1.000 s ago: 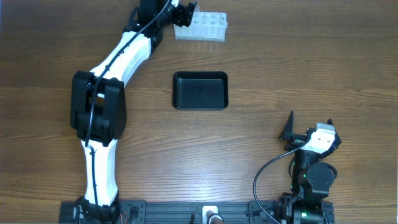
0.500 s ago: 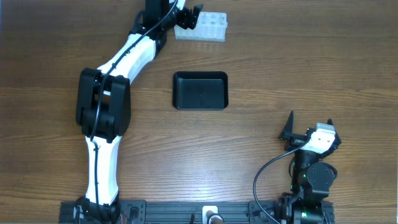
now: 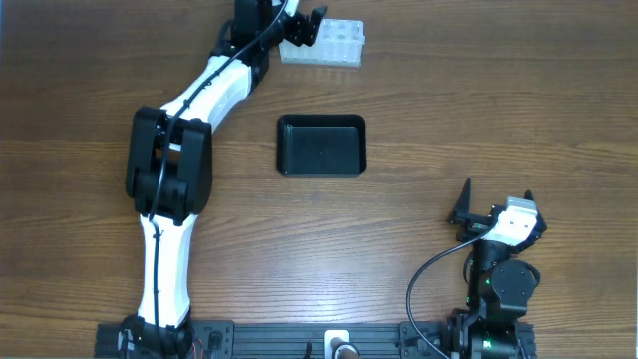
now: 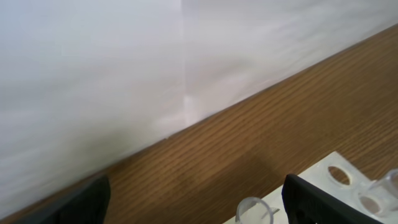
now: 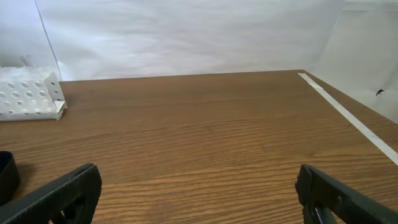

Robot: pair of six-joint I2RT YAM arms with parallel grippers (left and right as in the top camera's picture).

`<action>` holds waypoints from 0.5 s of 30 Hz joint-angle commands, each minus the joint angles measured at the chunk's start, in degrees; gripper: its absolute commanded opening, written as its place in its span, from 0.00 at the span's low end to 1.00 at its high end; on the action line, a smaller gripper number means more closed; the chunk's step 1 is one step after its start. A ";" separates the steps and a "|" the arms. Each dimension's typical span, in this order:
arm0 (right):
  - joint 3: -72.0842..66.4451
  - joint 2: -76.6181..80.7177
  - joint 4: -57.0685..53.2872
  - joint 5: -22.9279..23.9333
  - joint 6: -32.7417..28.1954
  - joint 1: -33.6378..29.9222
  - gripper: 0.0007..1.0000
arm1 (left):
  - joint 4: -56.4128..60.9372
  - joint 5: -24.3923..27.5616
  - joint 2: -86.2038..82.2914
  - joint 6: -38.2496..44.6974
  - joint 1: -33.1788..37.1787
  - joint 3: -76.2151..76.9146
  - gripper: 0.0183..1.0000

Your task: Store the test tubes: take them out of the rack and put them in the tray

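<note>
Right gripper [image 3: 495, 203] near base, fingers spread wide, holding nothing. Tray [image 3: 321, 148] mid-table, bare black floor showing. Rack [image 3: 334, 45] at far edge. Left gripper [image 3: 304, 27] over its left end, released. Left wrist view: clear tube [image 4: 252, 208] stands in rack between spread fingers, apart from both. Top view too coarse to tell tubes.

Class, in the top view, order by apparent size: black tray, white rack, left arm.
1. left arm, largest, though raised nearer the camera.
2. black tray.
3. white rack, a little smaller than the tray, one end hidden under the left hand.
</note>
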 commanded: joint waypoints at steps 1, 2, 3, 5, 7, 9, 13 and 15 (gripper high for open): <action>-0.48 -0.07 0.11 0.52 -0.26 0.00 0.99 | 0.74 1.01 3.02 0.79 -0.44 1.57 0.86; -0.48 -0.07 0.11 0.52 -0.26 0.00 0.99 | 0.74 1.01 3.04 0.79 -0.50 1.57 0.86; -0.48 -0.07 0.11 0.52 -0.26 0.00 0.99 | 0.68 1.01 3.04 0.79 -0.57 1.57 0.85; -0.48 -0.07 0.11 0.52 -0.26 0.00 0.99 | 0.76 1.01 3.04 0.79 -0.66 1.60 0.83; -0.48 -0.07 0.11 0.50 -0.26 0.00 0.99 | 0.76 0.98 3.04 0.81 -0.76 1.62 0.79; -0.48 -0.07 0.11 0.50 -0.26 0.00 0.99 | 0.68 0.98 3.04 0.79 -0.81 1.60 0.72; -0.48 -0.07 0.13 0.52 -0.26 0.00 0.99 | 0.31 0.98 3.04 0.81 -0.94 1.60 0.60; -0.48 -0.07 0.11 0.52 -0.26 0.00 0.99 | 0.31 0.98 3.04 0.81 -1.03 1.60 0.55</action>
